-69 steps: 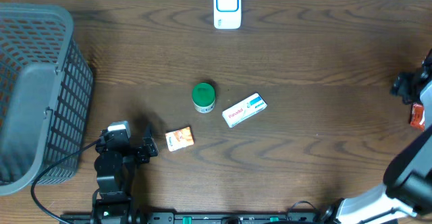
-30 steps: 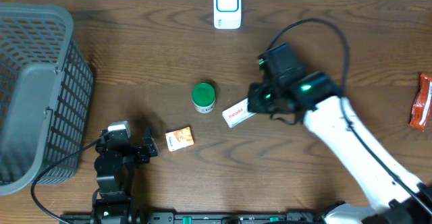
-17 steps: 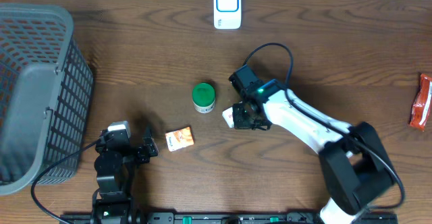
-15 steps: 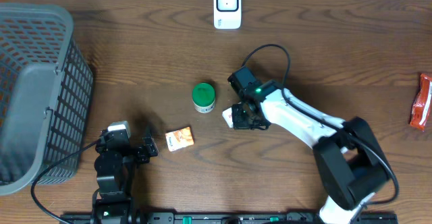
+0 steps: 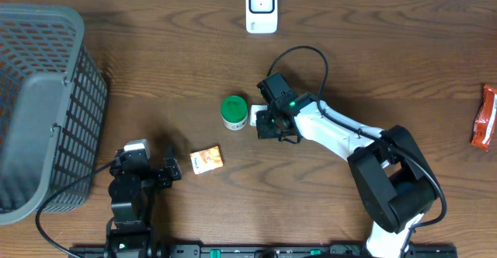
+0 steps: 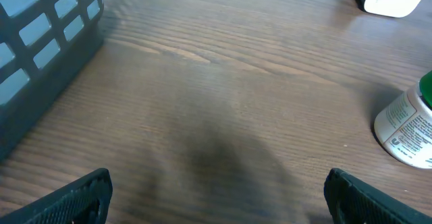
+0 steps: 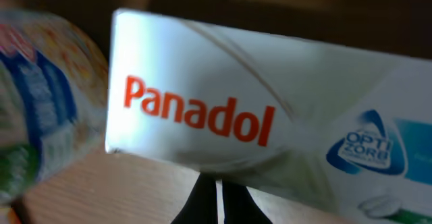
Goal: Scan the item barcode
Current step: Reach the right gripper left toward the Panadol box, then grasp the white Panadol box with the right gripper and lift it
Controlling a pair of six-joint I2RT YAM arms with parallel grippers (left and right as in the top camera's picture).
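The white Panadol box (image 7: 270,116) fills the right wrist view, tilted, with the blurred green-lidded bottle (image 7: 40,96) right beside it. My right gripper (image 7: 217,200) is shut, and its tips press against the box's lower edge without holding it. From overhead the right gripper (image 5: 265,123) covers most of the box (image 5: 253,119), which lies next to the bottle (image 5: 234,112). The white scanner (image 5: 262,7) stands at the table's far edge. Near the front left, my left gripper (image 5: 147,172) is open and empty, its fingers (image 6: 74,197) wide apart above bare wood.
A grey mesh basket (image 5: 39,95) takes up the left side. A small orange box (image 5: 206,159) lies just right of the left gripper. A red packet (image 5: 485,116) lies at the far right edge.
The right arm swung in from the right and came down on the Panadol box. The box has slid left, up to the green-lidded bottle. The left arm has not moved.
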